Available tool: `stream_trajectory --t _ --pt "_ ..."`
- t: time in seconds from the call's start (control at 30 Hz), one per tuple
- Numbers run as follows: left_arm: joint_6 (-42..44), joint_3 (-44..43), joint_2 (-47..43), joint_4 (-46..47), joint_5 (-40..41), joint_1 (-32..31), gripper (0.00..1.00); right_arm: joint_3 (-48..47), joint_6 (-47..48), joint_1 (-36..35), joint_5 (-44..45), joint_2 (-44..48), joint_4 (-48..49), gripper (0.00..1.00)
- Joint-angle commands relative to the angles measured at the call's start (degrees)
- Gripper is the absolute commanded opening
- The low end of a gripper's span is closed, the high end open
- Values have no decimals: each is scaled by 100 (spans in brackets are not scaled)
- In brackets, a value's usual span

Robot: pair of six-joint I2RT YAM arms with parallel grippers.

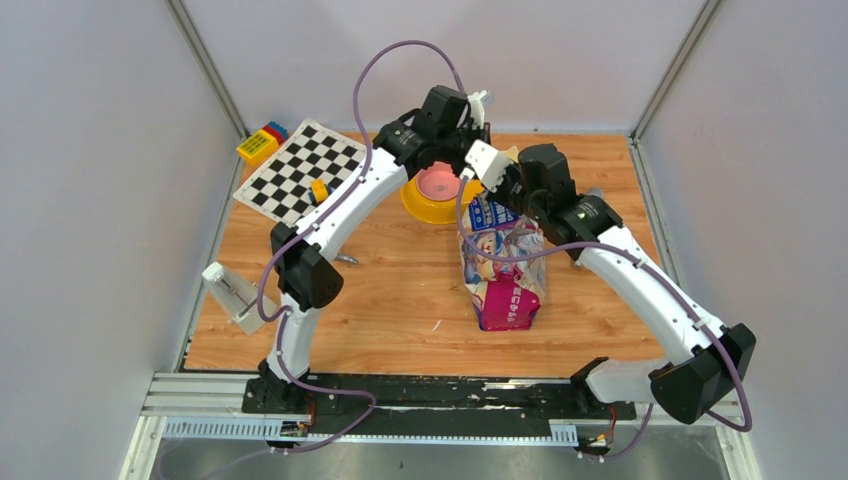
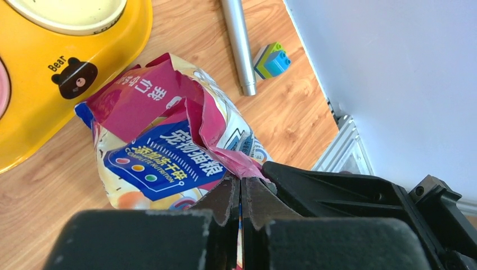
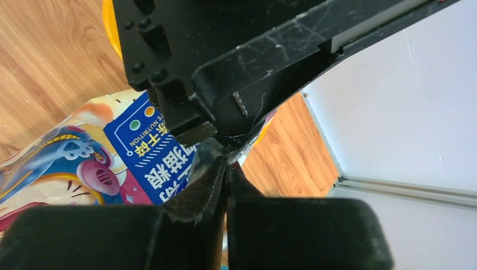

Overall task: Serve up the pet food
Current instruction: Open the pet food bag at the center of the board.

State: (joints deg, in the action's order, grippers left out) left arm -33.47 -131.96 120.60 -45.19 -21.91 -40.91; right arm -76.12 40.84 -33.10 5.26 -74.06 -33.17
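The glossy blue-and-pink cat-print bag point(image 1: 505, 272) stands on the wooden table just in front of the yellow double-bowl feeder point(image 1: 432, 195). The pet food itself is hidden inside the bag. My left gripper point(image 2: 241, 183) is shut on the crumpled pink top edge of the bag point(image 2: 163, 149). Right beside it, my right gripper point(image 3: 226, 166) is shut on the same top edge of the bag point(image 3: 112, 152). In the top view the left gripper point(image 1: 484, 183) and the right gripper point(image 1: 503, 197) meet over the bag's mouth. The feeder point(image 2: 39, 95) lies just behind the bag.
A checkerboard point(image 1: 300, 172) lies at the back left with coloured blocks point(image 1: 262, 142) beside it. A grey-white scoop-like object point(image 1: 232, 293) sits at the left table edge. A metal rod point(image 2: 239, 45) and small blocks point(image 2: 271, 60) lie near the right wall.
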Motion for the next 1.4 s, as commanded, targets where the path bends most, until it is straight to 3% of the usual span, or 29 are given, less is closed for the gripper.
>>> stream_trajectory --t 0.0,0.1,0.23,0.53,0.9,1.0,1.17,1.37 --pt "194 -81 3 377 96 9 0 -20 87 -143 363 48 264 8" --pt "206 -11 -163 386 31 12 0 -104 -70 4 275 103 275 24" --pt "223 84 -263 392 33 25 0 -148 -269 117 211 161 185 35" --pt "221 156 -413 414 -3 95 0 -105 -754 530 -165 330 -150 35" --pt "187 245 -489 481 -64 100 0 -245 -1343 1012 -1423 75 -635 34" --pt "177 270 -491 512 -91 100 0 -306 -1389 1015 -1585 -28 -689 31" --pt "184 338 -560 544 -135 100 0 -598 -1477 1011 -1826 -326 -948 1" --pt "213 364 -597 667 -311 94 0 -864 -1649 1015 -1992 -456 -1169 0"
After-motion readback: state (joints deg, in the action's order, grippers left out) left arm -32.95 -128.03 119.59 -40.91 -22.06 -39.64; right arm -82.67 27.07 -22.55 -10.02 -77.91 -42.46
